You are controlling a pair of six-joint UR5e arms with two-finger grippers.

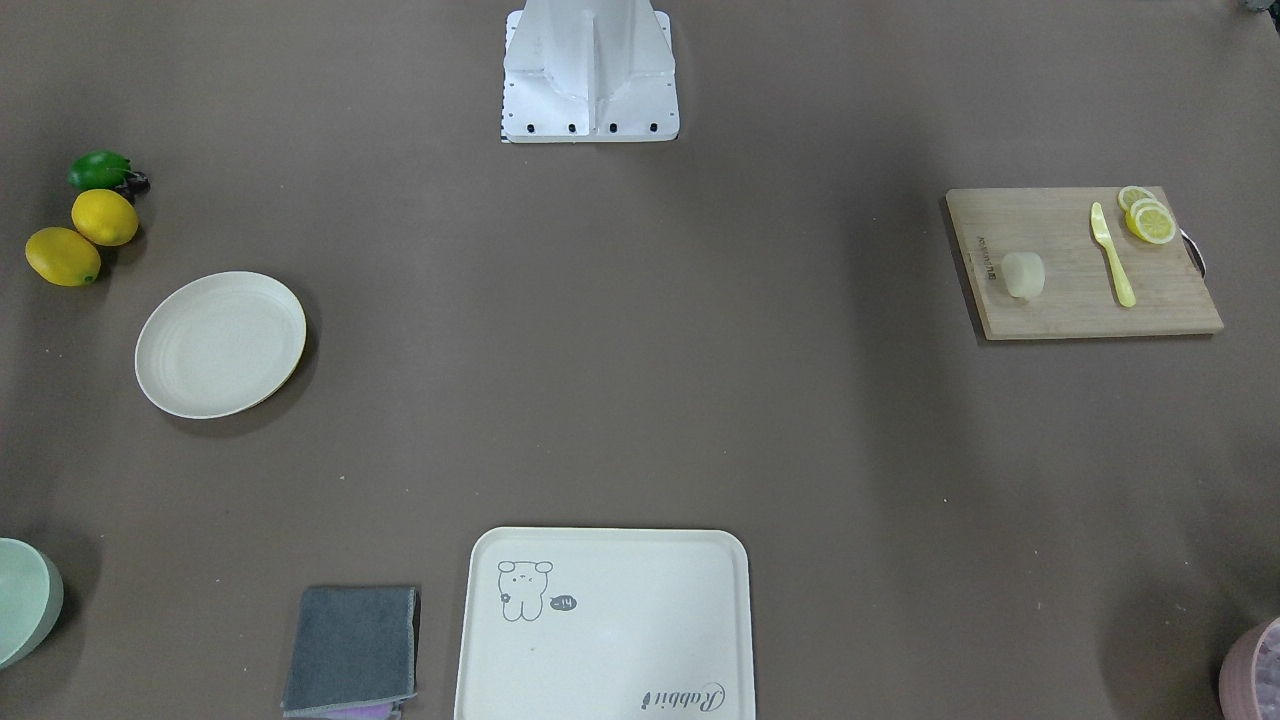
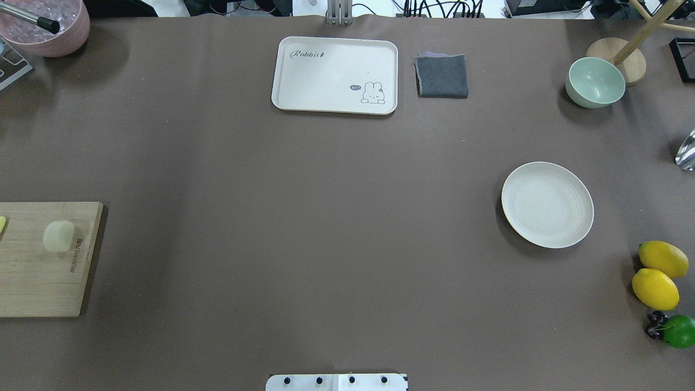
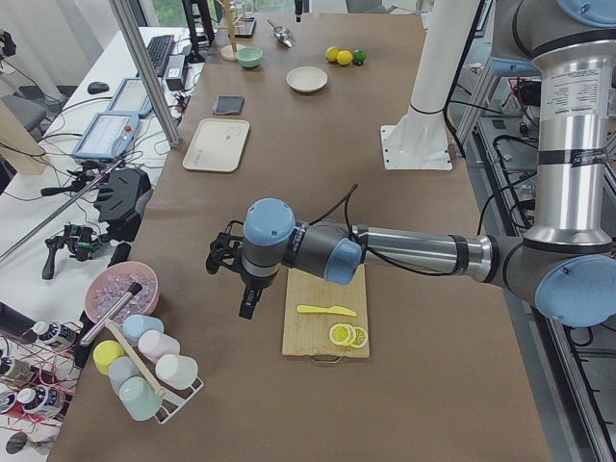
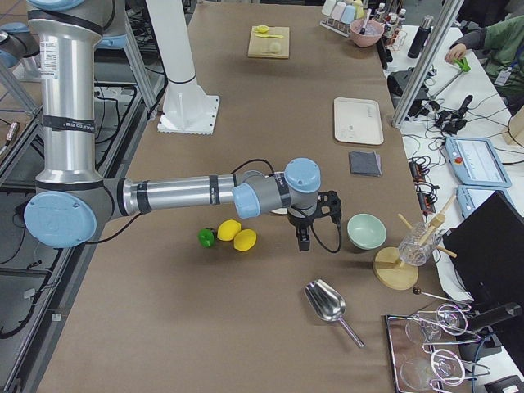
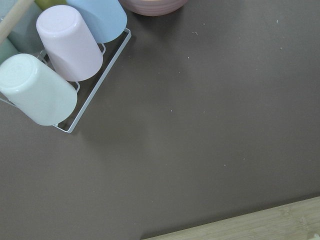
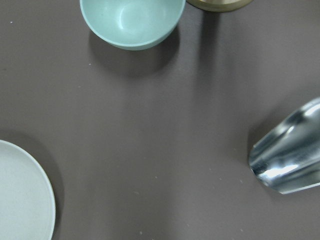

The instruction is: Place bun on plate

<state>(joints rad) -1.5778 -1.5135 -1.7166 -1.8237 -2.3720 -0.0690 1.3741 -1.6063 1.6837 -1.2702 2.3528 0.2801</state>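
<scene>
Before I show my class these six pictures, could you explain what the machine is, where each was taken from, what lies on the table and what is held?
It is a two-armed robot at a table. Two pictures look down on it, two look along it from the ends, two come from wrist cameras. The bun lies on a board with a knife and lemon slices; the plate sits bare across the table. The left gripper hangs by the board, the right gripper by the plate; neither visibly holds anything.
</scene>
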